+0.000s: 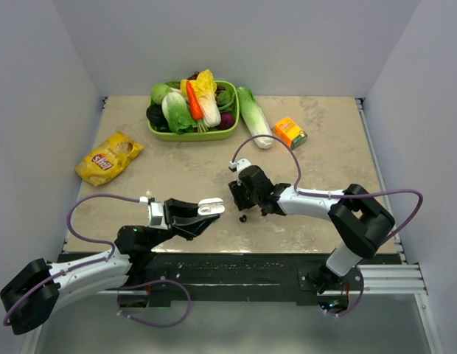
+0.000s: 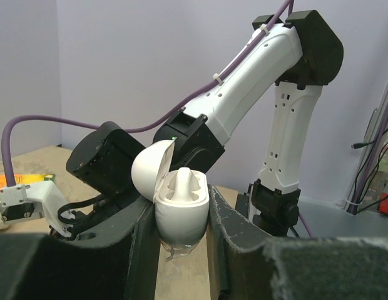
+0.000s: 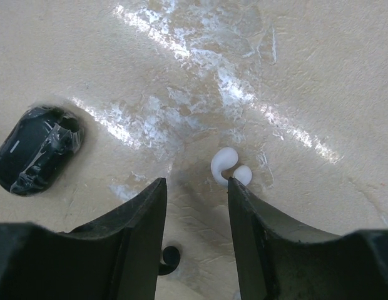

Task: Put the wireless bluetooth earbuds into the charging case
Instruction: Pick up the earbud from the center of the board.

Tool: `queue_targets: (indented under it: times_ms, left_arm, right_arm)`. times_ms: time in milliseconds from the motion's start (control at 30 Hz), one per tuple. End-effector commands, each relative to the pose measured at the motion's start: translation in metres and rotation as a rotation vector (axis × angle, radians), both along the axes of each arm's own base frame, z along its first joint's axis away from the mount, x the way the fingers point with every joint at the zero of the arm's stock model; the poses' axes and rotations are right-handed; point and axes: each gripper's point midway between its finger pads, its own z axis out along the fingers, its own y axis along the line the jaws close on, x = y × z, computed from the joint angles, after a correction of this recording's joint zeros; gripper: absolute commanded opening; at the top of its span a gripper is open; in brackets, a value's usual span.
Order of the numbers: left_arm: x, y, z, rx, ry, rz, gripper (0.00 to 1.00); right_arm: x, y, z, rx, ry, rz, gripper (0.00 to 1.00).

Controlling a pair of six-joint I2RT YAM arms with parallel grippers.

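Hovering low over the worktop (image 3: 306,75), the right pincer (image 3: 195,194) stands open and empty. A loose white earbud (image 3: 228,167) lies just past its tips at 1 o'clock, a black earbud (image 3: 169,257) sits low between its fingers at 6 o'clock, and a black case (image 3: 34,150) rests at 10 o'clock. The left pincer (image 2: 180,232) clamps a white charging case (image 2: 181,212), lid raised, with what looks like a seated white earbud (image 2: 181,182) inside. By that reading, one is in and at least two remain.

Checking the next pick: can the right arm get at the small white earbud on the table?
Probably yes: the open right gripper sits just beside the small white earbud, and nothing covers it.
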Motion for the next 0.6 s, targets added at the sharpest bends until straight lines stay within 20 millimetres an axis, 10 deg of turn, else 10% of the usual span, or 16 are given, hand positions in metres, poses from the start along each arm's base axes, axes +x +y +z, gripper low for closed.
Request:
queue_targets:
  times_ms: [0, 567]
  left_arm:
    - [-0.020, 0.025, -0.037, -0.027, -0.015, -0.001, 0.00]
    - [-0.021, 0.024, -0.038, -0.022, -0.020, -0.004, 0.00]
  right_arm:
    - [0.021, -0.001, 0.015, -0.011, -0.077, -0.057, 0.46]
    - [0.034, -0.008, 0.008, -0.079, -0.101, -0.096, 0.34]
